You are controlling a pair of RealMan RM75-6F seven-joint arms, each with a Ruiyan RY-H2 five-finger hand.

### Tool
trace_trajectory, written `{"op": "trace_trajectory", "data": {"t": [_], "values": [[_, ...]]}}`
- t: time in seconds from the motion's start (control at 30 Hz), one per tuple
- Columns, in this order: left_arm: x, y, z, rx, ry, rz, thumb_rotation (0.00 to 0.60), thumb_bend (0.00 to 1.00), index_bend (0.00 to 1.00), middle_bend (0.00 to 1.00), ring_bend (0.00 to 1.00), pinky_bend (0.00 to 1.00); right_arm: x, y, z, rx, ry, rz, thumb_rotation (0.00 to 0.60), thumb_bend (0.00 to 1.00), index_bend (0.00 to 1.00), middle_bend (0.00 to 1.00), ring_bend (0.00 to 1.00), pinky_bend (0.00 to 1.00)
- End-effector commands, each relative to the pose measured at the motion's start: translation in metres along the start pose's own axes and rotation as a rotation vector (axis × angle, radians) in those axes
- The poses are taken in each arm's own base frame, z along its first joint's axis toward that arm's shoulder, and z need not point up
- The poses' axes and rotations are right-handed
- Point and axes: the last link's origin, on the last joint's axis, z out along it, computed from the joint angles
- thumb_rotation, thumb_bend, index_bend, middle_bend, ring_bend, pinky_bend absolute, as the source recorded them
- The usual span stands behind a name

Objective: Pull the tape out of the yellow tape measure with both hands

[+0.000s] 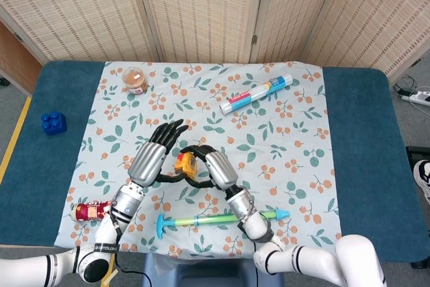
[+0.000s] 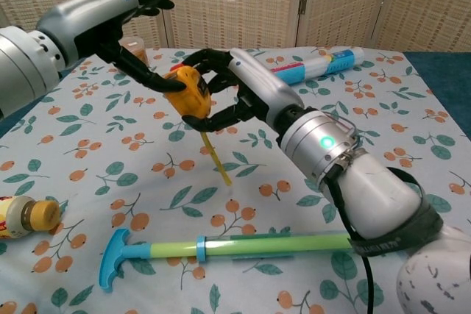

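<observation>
Boxy yellow tape measure point(image 2: 188, 93) gripped aloft by right hand point(image 2: 234, 90), thin tape strip point(image 2: 215, 159) dangling. Left hand point(image 2: 132, 16) spread, thumb touching case. Green plastic rod point(image 2: 221, 244), small bottle point(image 2: 26, 217) on floral cloth point(image 2: 110, 152).
</observation>
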Motion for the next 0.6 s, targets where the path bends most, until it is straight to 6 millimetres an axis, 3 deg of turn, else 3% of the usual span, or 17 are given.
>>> {"op": "trace_trajectory", "data": {"t": [0.03,0.3,0.6], "values": [[-0.0006,-0.0002,0.0008,-0.003,0.009,0.006,0.600,0.22,0.05,0.06,0.07,0.00,-0.0004,0.0007,-0.0007,-0.005,-0.006,-0.003,0.600,0.33,0.55,0.50,0.38,0.23],[-0.0007,-0.0046,-0.0006,-0.014,0.030,0.059,0.600,0.44,0.10,0.07,0.08,0.00,0.0015,0.0015,-0.0002,-0.017,-0.007,-0.009,0.600,0.33,0.55,0.50,0.38,0.23],[0.0031,-0.0079,-0.0029,-0.015,0.053,0.065,0.600,0.49,0.13,0.08,0.08,0.00,0.0012,0.0031,-0.0014,-0.028,-0.013,-0.024,0.600,0.33,0.55,0.50,0.39,0.23]]}}
